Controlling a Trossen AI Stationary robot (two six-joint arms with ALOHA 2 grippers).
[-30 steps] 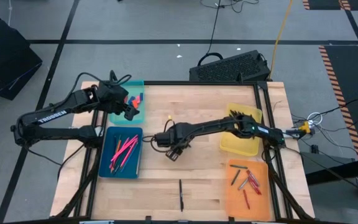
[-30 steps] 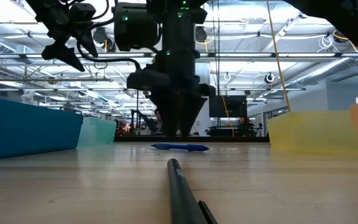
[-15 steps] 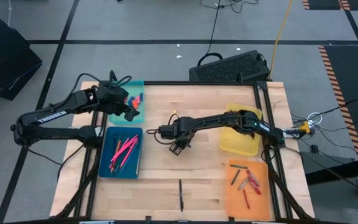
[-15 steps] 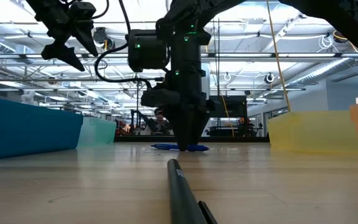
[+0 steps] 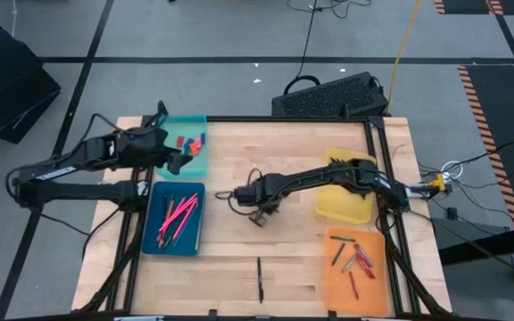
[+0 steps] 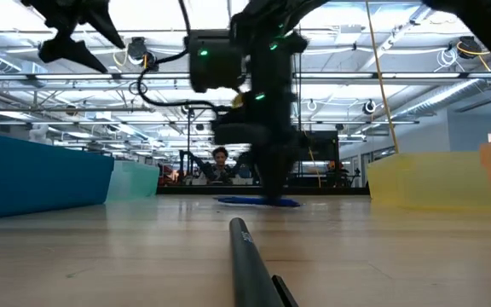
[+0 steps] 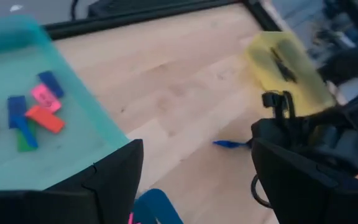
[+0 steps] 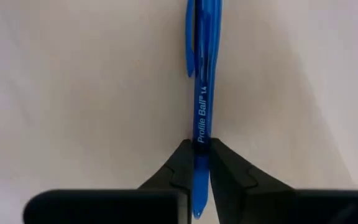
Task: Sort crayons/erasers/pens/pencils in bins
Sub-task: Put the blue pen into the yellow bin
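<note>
Blue clear-barrelled pen [image 8: 199, 93] pinched between right tool [image 8: 197, 163] fingertips.

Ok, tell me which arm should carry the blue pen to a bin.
Right. Its claw is shut on the blue plastic ballpoint pen at mid-table; the left claw hangs open over the teal bin.
</note>
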